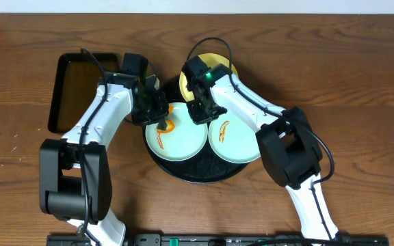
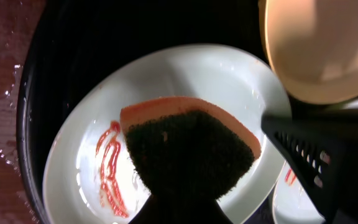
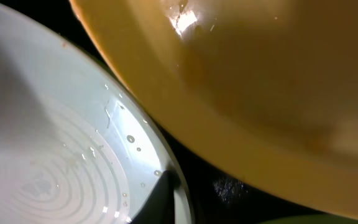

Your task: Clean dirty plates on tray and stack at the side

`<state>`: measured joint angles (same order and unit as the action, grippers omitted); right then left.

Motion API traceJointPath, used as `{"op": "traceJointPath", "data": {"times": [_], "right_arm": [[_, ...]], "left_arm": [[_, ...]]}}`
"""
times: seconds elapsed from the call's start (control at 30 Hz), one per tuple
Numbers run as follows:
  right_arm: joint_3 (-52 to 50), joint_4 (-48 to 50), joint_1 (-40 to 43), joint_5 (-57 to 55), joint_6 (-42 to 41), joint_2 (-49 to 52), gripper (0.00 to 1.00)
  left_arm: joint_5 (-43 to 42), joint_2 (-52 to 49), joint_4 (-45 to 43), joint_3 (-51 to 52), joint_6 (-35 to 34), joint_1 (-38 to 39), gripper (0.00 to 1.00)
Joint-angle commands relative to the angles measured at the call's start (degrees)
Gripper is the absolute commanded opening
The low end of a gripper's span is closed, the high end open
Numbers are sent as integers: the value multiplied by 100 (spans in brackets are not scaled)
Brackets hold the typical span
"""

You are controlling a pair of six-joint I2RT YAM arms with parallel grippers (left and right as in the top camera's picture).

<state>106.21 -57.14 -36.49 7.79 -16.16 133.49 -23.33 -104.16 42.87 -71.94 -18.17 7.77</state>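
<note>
Right now my left jaws are clamped on the sponge [image 2: 188,149], orange with a dark scrub face, over the left mint plate [image 2: 185,71]. That plate lies flat on the round black tray [image 2: 67,56]. I cannot tell whether the sponge is pressing on the plate or just above it. The orange-red smear [image 2: 109,169] sits just beside the sponge's edge, not under it. So I read the step as scrubbing this plate, and the stroke has to travel toward that smear. I'd settle the scrub face flat, then sweep across the streaks toward the rim rather than dab with one corner. The plate is shallow and glossy, and I expect it to slide on the tray under a hard sideways push, so short strokes with moderate pressure suit it.

My right jaws are close by at the rim of my plate, and the yellow plate rests just beyond the far rim. It shares the right wrist view with my plate, and I cannot tell whether those jaws grip my plate's rim. I'd steer my sweep away from that side. The second mint plate [image 1: 241,142] lies just beside mine, also smeared. Nothing is stacked on the table [image 1: 361,75] yet.
</note>
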Motion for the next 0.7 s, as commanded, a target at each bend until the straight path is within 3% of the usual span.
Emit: {"op": "traceJointPath", "data": {"times": [0.0,0.27,0.67], "right_arm": [[-37,-4,-28,-245,-13,212,2],[-37,57,-31,-243,-13,212,2],[-37,61,-31,-243,-55,212,2]], "left_arm": [[125,-4,-157,284,-527,9,8],[299,-4,-619,1032,-1113,9,12],[4,-4,-903,1071,-1104,140,12]]}}
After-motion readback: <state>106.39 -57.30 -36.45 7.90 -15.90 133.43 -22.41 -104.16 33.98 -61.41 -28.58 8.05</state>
